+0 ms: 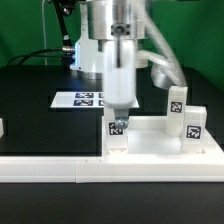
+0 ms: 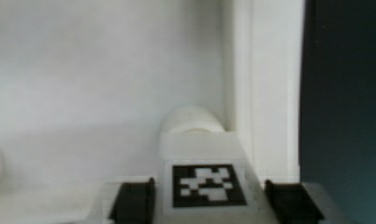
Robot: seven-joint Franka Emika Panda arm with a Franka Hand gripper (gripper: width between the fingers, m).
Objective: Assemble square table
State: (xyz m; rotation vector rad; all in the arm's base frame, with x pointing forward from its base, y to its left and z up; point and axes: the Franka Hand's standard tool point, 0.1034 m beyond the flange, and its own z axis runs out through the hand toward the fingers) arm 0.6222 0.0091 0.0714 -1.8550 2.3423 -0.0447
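**Leg pinched over the tabletop corner**

While viewed from the exterior camera: white square tabletop (image 1: 150, 140) lying flat on the black bench (image 1: 40, 110), raised rim facing up, near the front edge. Gripper (image 1: 119, 128) lowered over the tabletop's corner on the exterior view's left, pinching a tagged white leg (image 1: 119, 127) held upright, its foot at or just above the corner; contact not clear. Two more tagged legs (image 1: 177, 105) (image 1: 193, 124) standing upright at the exterior view's right side of the tabletop, close together, well apart from the gripper. Marker board (image 1: 78, 98) lying flat on the bench behind, partly hidden by the arm. Long white border rail (image 1: 50, 168) running along the front, just beside the tabletop's front rim. Bare bench open on the exterior view's left.

Seen from the wrist camera: fingers (image 2: 130, 200) partly closed, pressing on both sides of the leg (image 2: 206, 170), tag facing the lens, rounded end pointing away. White tabletop surface (image 2: 78, 90) beneath, a raised rim (image 2: 265, 80) running alongside the leg, dark bench (image 2: 345, 90) beyond that rim.
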